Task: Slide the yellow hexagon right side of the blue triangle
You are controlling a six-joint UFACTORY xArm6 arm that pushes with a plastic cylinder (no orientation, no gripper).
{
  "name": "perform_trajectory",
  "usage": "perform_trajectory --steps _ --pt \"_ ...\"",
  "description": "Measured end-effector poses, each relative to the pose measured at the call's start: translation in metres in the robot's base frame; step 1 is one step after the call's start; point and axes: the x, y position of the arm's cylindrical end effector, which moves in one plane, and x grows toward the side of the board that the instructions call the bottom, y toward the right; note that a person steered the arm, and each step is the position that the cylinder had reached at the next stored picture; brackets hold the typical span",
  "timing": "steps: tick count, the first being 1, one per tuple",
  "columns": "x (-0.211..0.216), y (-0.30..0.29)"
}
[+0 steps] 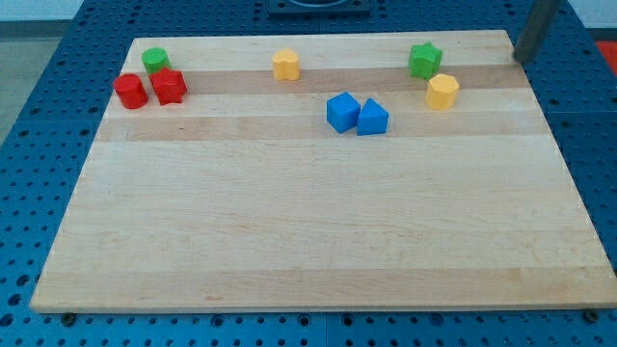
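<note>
The yellow hexagon (442,92) lies on the wooden board (308,222) at the upper right. The blue triangle (373,118) lies to its lower left, touching a blue cube (341,112) on that cube's right side. A gap separates the hexagon from the triangle. My tip (523,59) is at the board's upper right corner, by its right edge. It is to the upper right of the yellow hexagon and touches no block.
A green star-shaped block (424,60) sits just above the yellow hexagon. A second yellow block (285,65) lies at the top middle. A green cylinder (154,60) and two red blocks (130,91) (169,86) are clustered at the upper left.
</note>
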Motion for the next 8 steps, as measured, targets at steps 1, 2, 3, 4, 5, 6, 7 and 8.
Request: perform_trajectory --steps 1,2,3,4,5,6,7,8 --pt "0.001 -0.028" --pt "0.001 -0.028" --pt "0.001 -0.034" --pt "0.011 -0.042" --pt "0.013 -0.055" --pt "0.013 -0.07" --pt "0.028 -0.087" --pt "0.047 -0.133"
